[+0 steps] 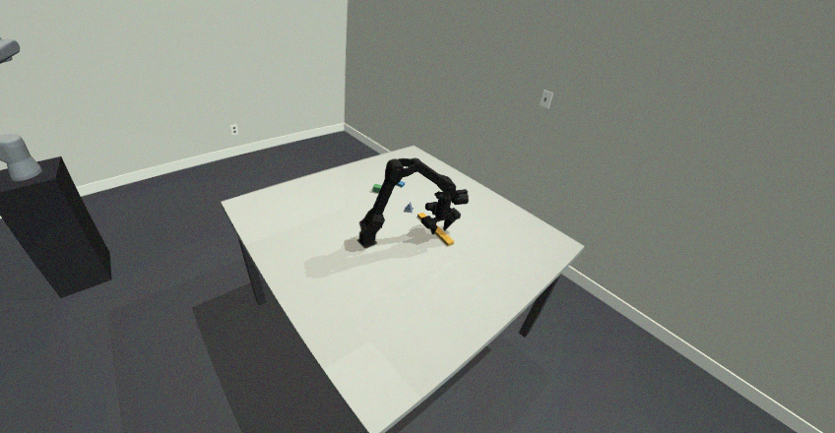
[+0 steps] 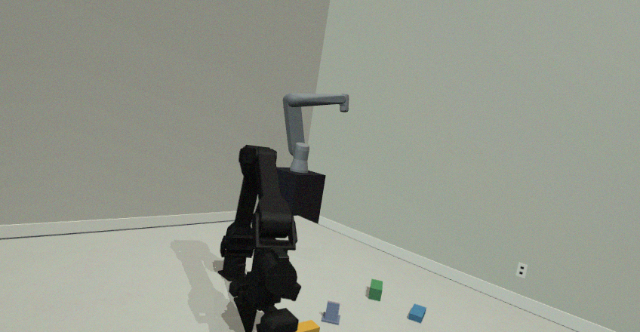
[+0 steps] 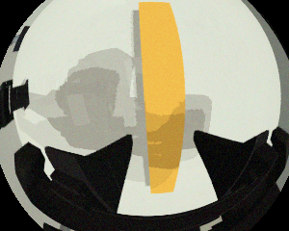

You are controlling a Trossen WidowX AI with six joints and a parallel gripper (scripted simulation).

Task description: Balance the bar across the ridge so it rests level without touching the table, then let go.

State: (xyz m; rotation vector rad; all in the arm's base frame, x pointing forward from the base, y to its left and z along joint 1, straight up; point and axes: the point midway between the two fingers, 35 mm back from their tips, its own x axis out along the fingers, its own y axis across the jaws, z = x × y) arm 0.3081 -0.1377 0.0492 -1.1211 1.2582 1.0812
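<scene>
An orange bar (image 1: 446,238) (image 2: 308,326) (image 3: 160,77) lies flat on the white table (image 1: 410,323). A small blue-grey ridge (image 1: 408,208) (image 2: 332,312) stands just beyond the bar's far end, apart from it. My gripper (image 1: 436,226) (image 2: 263,324) (image 3: 164,137) is open and low over the bar. In the wrist view its two fingers stand on either side of the bar's near half, with gaps between them and the bar. The bar's middle is hidden by the gripper in the top view.
A green cube (image 1: 376,188) (image 2: 375,290) and a blue cube (image 1: 401,184) (image 2: 416,313) sit on the table beyond the ridge. A grey arm on a black pedestal (image 1: 46,223) (image 2: 300,194) stands off the table.
</scene>
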